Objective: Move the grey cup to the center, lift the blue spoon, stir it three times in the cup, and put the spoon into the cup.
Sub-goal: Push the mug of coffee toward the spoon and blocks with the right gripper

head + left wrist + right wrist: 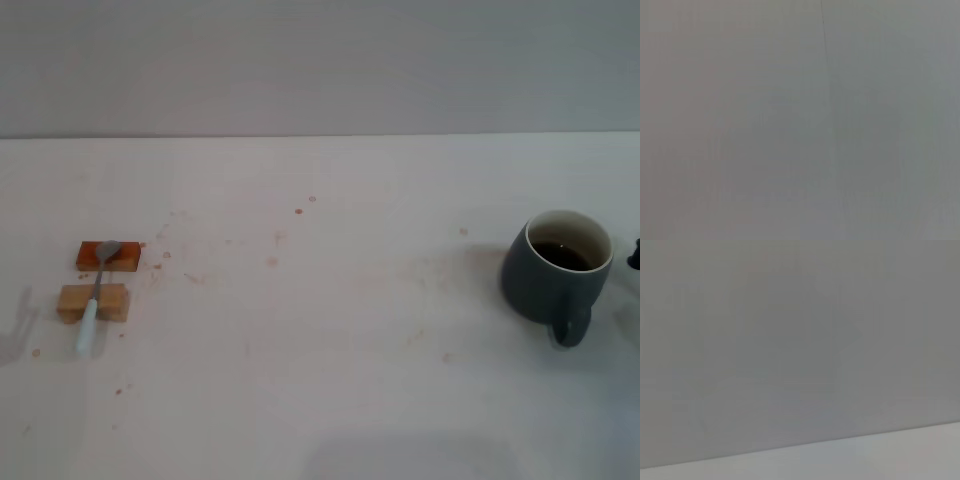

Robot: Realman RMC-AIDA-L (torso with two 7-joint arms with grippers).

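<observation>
The grey cup (556, 264) stands far out on the robot's right side of the pale surface (330, 330), upright, with dark liquid inside and its loop handle turned toward the robot. At the very right edge of the head view, just beside the cup's rim, a small dark tip shows; it is probably part of the right end effector (634, 256), but too little is visible to tell whether it is open or closed. The left end effector is not in view, and both wrist views show a blank grey wall, the right one also a strip of the pale surface.

The blue spoon (95, 295) lies well apart on the robot's left side. Its long axis runs roughly away from the robot: the metal bowl rests on an orange-brown block (108, 256) at the far end, the neck crosses a tan block (93, 302), and the pale handle points toward the robot, its tip on or near the surface.

The first move looks like the cup's shift to the center, and the right arm is clearly nearer. The way from cup to center looks open, with only faint stains on the surface. The spoon should fall to the left arm.
</observation>
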